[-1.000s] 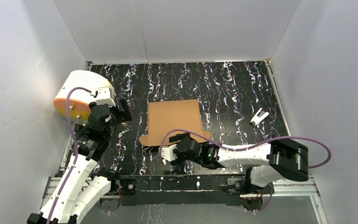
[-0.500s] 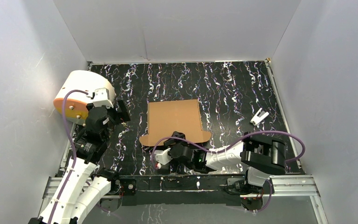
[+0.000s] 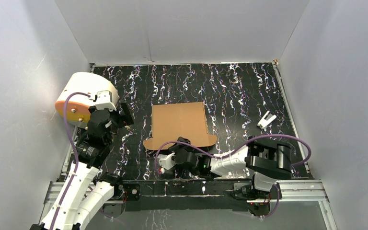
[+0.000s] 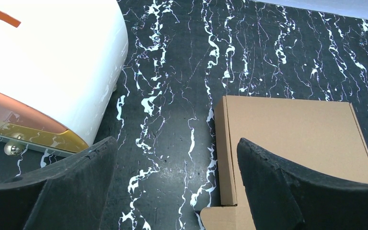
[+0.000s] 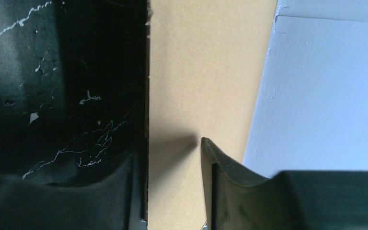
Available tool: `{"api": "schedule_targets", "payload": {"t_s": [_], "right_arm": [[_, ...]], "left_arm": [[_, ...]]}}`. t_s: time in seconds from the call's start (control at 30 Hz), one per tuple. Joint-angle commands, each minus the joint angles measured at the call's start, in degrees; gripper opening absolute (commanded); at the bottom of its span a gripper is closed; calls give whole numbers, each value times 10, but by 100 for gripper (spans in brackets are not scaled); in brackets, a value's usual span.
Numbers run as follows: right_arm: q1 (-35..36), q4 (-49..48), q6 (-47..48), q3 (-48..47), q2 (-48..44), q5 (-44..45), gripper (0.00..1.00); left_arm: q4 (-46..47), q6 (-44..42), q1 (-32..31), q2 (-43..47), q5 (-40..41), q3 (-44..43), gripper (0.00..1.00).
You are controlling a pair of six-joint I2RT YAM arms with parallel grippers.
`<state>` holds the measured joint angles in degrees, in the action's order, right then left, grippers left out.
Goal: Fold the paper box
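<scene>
The paper box [image 3: 179, 122] is a shallow brown cardboard box lying in the middle of the black marbled table. It also shows in the left wrist view [image 4: 292, 139]. My right gripper [image 3: 182, 143] is low at the box's near edge, rolled on its side. In the right wrist view the jaws [image 5: 172, 143] stand partly open astride the brown front flap [image 5: 196, 72], one finger under its edge and one over it. My left gripper [image 3: 126, 114] hovers open and empty left of the box, with bare table between its fingers [image 4: 176, 143].
A cream-white cylinder with an orange face [image 3: 84, 96] stands at the left wall beside my left wrist, and shows in the left wrist view [image 4: 52, 62]. A small white clip [image 3: 266, 120] lies at the right. Grey walls enclose the table.
My right gripper turned a little and partly closed at the box's near edge. My left gripper rose slightly. The cardboard has not moved.
</scene>
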<state>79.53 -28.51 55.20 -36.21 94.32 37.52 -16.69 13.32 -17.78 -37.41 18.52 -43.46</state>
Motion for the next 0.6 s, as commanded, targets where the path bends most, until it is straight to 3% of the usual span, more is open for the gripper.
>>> {"api": "schedule_targets", "payload": {"t_s": [0.0, 0.27, 0.43, 0.57], "right_arm": [[-7, -30, 2, -19, 11, 14, 46], [-9, 69, -13, -57, -26, -8, 10], [-17, 162, -28, -96, -68, -29, 0], [-26, 247, -48, -139, -99, -58, 0]], "left_arm": [[12, -2, 4, 5, -6, 6, 91], [12, -1, 6, 8, -10, 6, 91], [14, -4, 9, 11, -12, 4, 91], [18, -11, 13, 13, -26, -1, 91]]}}
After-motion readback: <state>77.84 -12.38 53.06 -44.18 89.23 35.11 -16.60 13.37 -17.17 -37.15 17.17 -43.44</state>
